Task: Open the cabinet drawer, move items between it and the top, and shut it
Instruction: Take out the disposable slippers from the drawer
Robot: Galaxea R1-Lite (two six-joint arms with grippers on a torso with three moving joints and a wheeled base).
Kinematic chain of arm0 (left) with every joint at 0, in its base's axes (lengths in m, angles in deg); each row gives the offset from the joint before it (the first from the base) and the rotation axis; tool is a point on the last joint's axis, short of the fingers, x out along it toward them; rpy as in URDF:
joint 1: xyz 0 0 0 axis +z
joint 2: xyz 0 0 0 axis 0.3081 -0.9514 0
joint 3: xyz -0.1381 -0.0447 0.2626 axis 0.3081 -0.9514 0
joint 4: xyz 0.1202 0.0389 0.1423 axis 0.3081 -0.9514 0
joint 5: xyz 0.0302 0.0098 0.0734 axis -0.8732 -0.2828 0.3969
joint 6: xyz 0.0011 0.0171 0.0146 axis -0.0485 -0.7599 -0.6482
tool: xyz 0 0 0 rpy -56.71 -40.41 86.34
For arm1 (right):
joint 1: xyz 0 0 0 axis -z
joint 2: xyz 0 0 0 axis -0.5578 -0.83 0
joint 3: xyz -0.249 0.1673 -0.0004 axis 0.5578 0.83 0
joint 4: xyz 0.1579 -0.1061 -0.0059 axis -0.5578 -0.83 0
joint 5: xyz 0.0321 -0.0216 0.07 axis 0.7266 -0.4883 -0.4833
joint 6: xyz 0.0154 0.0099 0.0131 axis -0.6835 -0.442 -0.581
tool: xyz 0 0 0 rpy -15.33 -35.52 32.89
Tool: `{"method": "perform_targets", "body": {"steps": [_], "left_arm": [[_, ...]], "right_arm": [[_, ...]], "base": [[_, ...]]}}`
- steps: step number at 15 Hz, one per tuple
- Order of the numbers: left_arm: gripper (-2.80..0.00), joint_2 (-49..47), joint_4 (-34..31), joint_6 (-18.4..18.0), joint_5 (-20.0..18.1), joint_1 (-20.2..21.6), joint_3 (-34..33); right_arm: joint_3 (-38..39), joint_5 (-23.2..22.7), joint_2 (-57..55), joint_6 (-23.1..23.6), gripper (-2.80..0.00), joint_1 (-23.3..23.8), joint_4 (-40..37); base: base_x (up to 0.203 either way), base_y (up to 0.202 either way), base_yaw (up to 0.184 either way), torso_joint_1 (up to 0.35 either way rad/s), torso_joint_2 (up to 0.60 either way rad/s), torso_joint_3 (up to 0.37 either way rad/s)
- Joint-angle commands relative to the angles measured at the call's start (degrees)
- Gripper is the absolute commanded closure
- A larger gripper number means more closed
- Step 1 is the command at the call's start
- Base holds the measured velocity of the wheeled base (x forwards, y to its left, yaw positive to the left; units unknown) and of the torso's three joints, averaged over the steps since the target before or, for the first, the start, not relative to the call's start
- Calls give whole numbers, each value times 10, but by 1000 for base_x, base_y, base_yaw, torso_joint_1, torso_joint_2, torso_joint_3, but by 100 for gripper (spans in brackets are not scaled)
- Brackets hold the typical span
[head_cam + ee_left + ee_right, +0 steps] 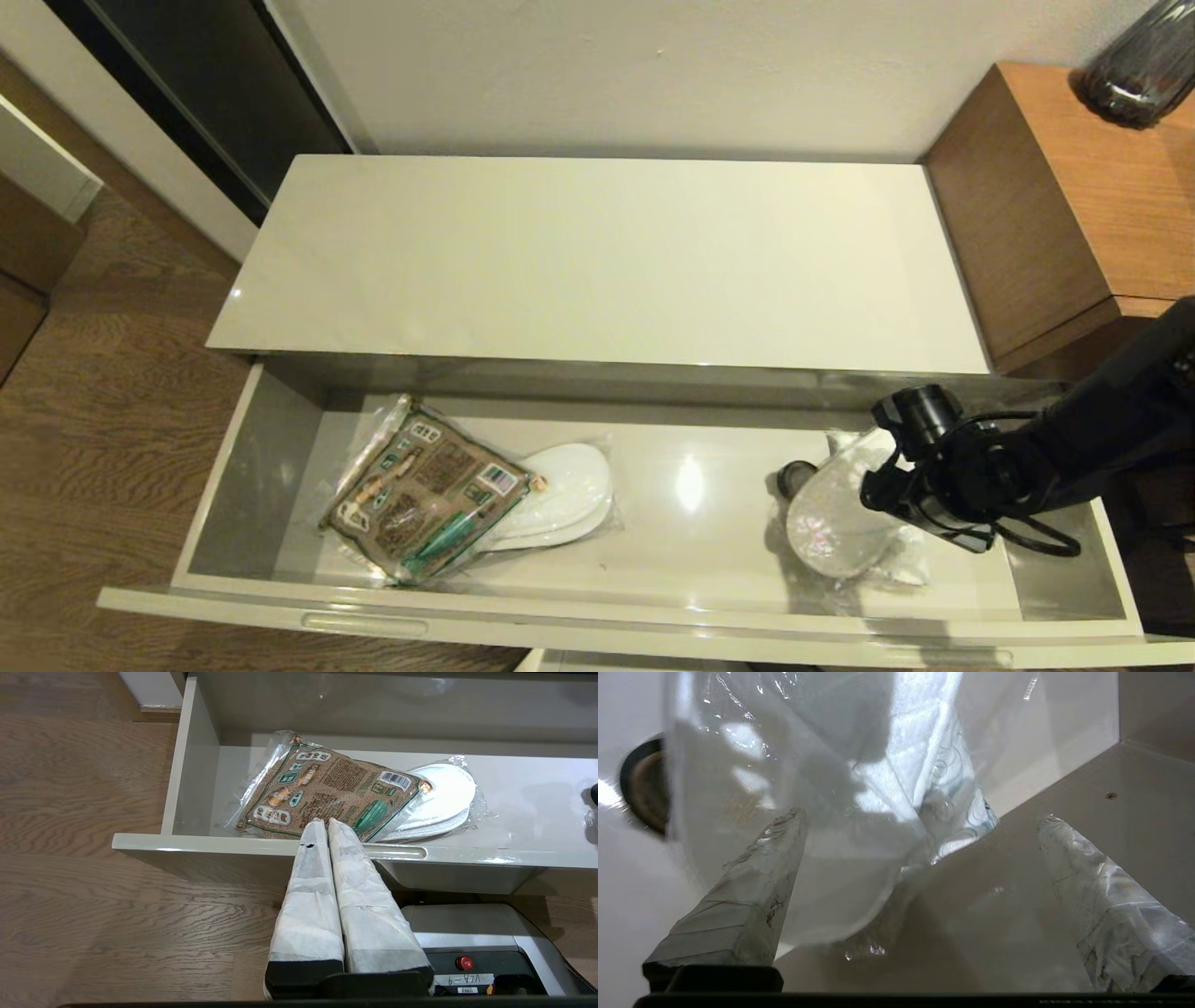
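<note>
The cabinet drawer (pixel 233 485) stands pulled out below the bare off-white top (pixel 597 261). At its left end the brown-and-green packet (pixel 425 490) (pixel 327 791) lies partly over a wrapped white slipper pair (pixel 569 495) (pixel 444 798). At the right end a second wrapped slipper pair (pixel 831 523) (pixel 831 765) lies beside the black tape roll (pixel 796 478) (pixel 642 784). My right gripper (pixel 910 495) (pixel 922 815) is down in the drawer, open, with the wrap's edge between its fingers. My left gripper (pixel 323 822) hangs shut and empty in front of the drawer's front edge.
A brown wooden side unit (pixel 1055 205) with a dark glass vase (pixel 1139 65) stands right of the cabinet. Slot handles (pixel 364 623) (pixel 397 851) run along the drawer front. The robot base (pixel 481 947) sits below it on the wooden floor (pixel 112 373).
</note>
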Motion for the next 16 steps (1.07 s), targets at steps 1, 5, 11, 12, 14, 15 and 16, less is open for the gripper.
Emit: {"method": "perform_targets", "body": {"steps": [1,5,11,12,14,15,16], "left_arm": [[0,-1,0,0,0,0,0],[0,-1,0,0,0,1,0],[0,-1,0,0,0,1,0],[0,-1,0,0,0,0,0],[0,-1,0,0,0,1,0],[0,-1,0,0,0,1,0],[0,-1,0,0,0,1,0]], "right_arm": [[-20,-2,-44,-1,-280,9,3],[-39,-4,-76,4,-280,17,12],[-54,-2,-116,32,-280,17,50],[-52,-2,-115,33,-280,17,50],[-46,-1,-111,34,0,17,50],[-47,0,-104,34,0,17,52],[-47,0,-100,34,0,17,52]], "base": [[0,0,0,0,0,0],[0,0,0,0,0,0],[0,0,0,0,0,0],[0,0,0,0,0,0],[0,0,0,0,0,0],[0,0,0,0,0,0],[0,0,0,0,0,0]]}}
